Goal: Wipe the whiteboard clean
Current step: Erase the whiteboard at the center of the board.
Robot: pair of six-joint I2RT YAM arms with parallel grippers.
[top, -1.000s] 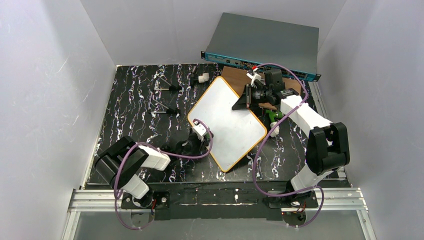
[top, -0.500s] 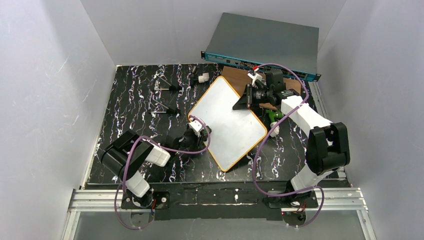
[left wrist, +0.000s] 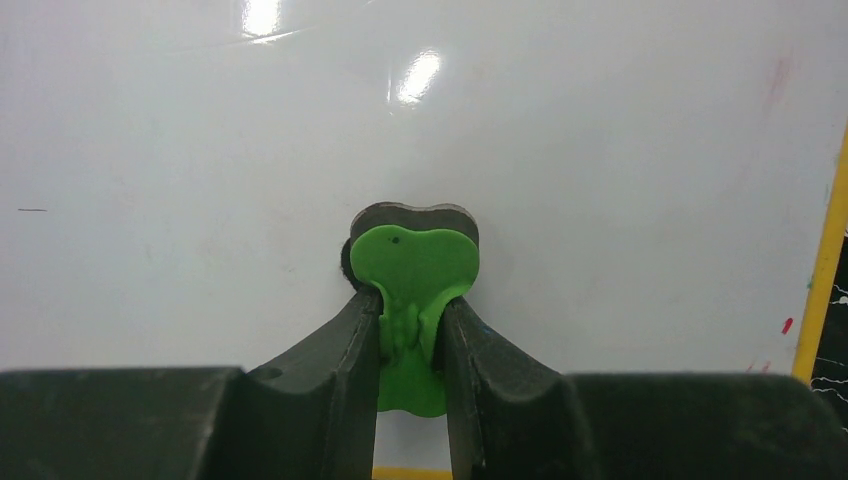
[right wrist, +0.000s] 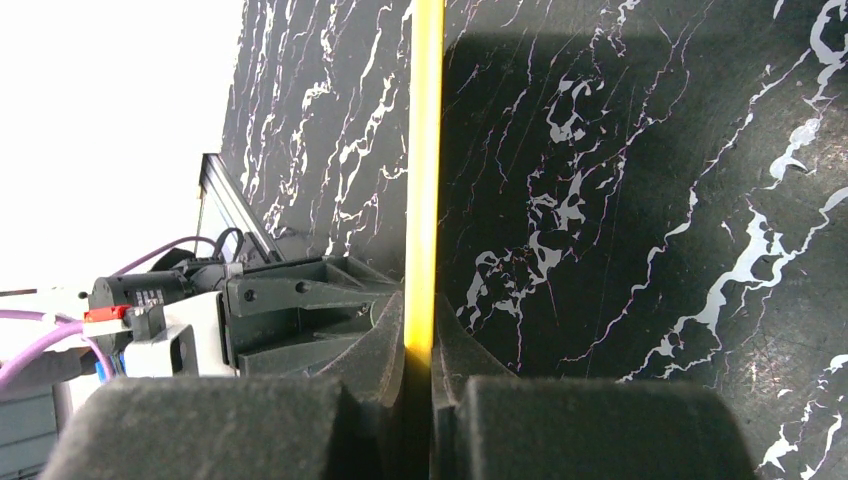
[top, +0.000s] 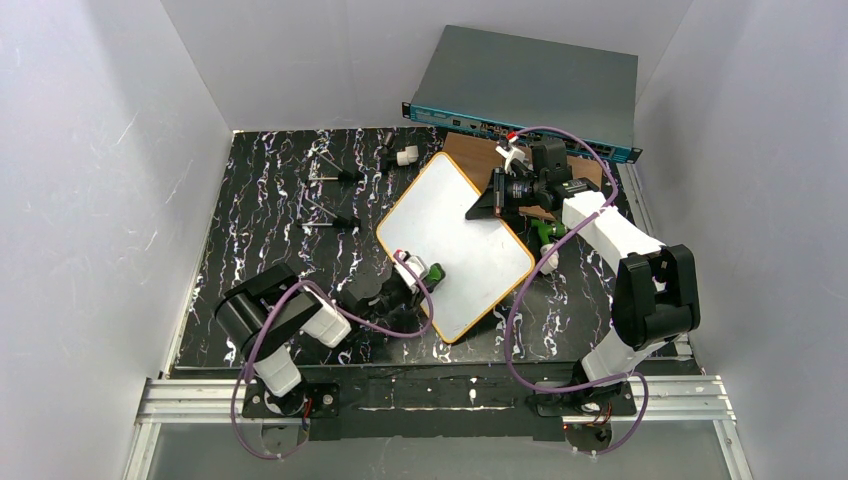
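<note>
- The left hand (top: 428, 272) reaches from the near left over the near part of the board. Its fingers (left wrist: 345, 350) pinch the narrow stem of a green eraser (left wrist: 413, 262).
- The eraser's dark pad sits against the white surface.
- The whiteboard (top: 470, 245) is held tilted, cornerwise over the black marbled table (top: 260, 220), about mid-table. Its face is nearly blank, with one faint reddish smudge (left wrist: 780, 78) near the yellow frame (right wrist: 424, 150).
- The right hand (top: 482, 207) is at the whiteboard's far-right edge, its fingers pressed together on the frame.
- A brown wooden board (top: 470, 152) lies just behind that edge.
- A grey rack unit (top: 530, 80) stands at the back.
</note>
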